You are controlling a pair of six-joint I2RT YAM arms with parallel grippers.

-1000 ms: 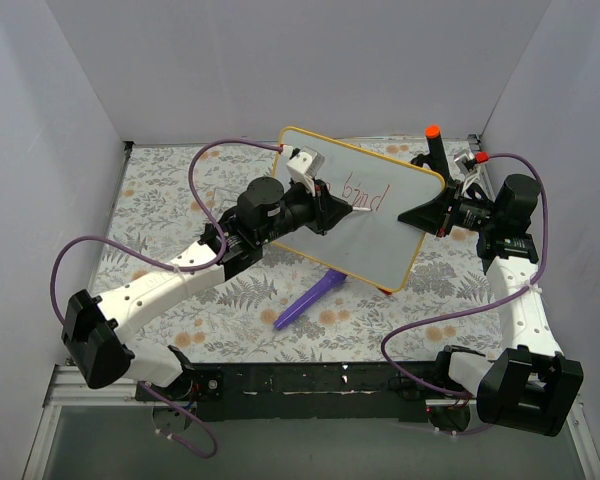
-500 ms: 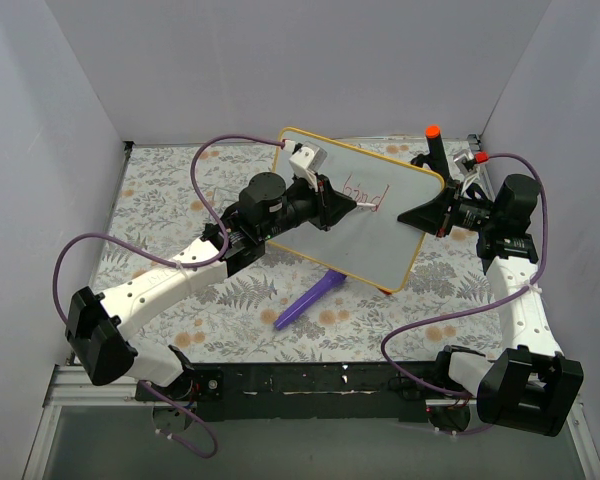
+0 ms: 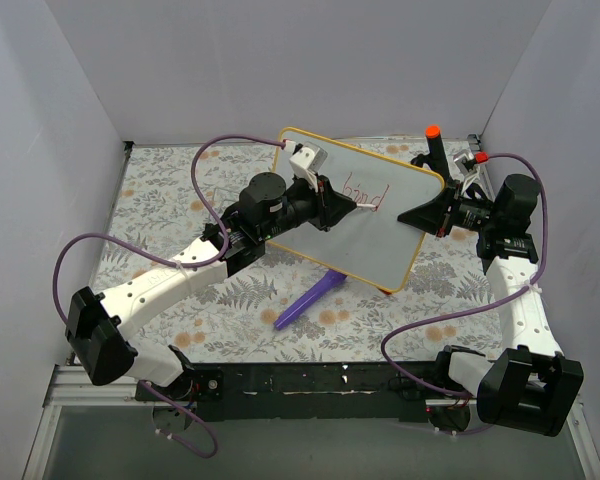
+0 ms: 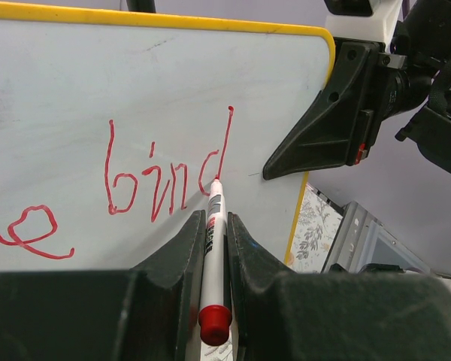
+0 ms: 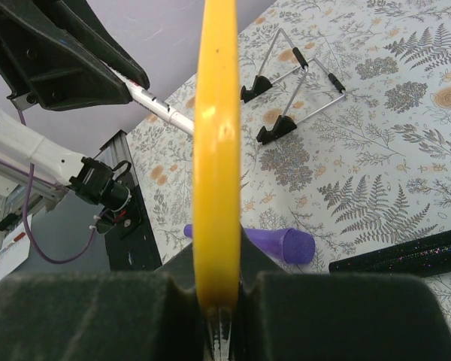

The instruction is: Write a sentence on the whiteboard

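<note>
- Whiteboard (image 3: pixel 380 225) sits tilted up off the table (image 3: pixel 160 200), with the right gripper (image 5: pixel 216 297) clamped on its yellow frame edge.
- Left gripper (image 4: pixel 213 222) is clamped on the red marker (image 4: pixel 212 256), tip touching the board at the foot of the "d".
- Sentence (image 4: pixel 161 177) is unfinished. For the next letter, use light even pressure and short strokes, and hold the right arm rigid so the board can't swing.

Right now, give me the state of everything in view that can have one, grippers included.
Whiteboard: tilted, held at its yellow edge.
Right gripper: shut on the whiteboard.
Left gripper: shut on the marker.
Marker: uncapped, tip on the whiteboard.
Sentence: partly written in red, one word reads roughly "bind".
Purple tube: lying loose on the table.
Wire stand: on the table, nothing in it.
</note>
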